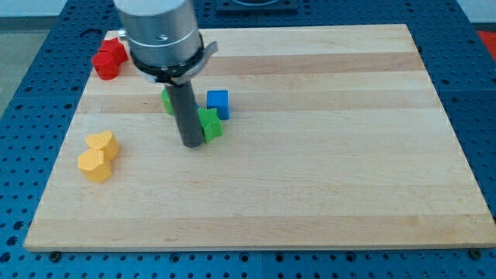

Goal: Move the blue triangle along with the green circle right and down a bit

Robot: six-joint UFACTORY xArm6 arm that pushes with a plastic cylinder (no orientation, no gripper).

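My tip (192, 144) rests on the wooden board (310, 186), touching the left side of a green star-shaped block (210, 124). A blue block (218, 103) sits just above and right of that green block, close to it. A second green block (167, 101) is mostly hidden behind my rod, at its upper left. That second green block must be the circle.
Two red blocks lie at the board's top left corner. Two yellow blocks, one (103, 144) above the other (94, 165), sit near the left edge. A blue perforated table surrounds the board.
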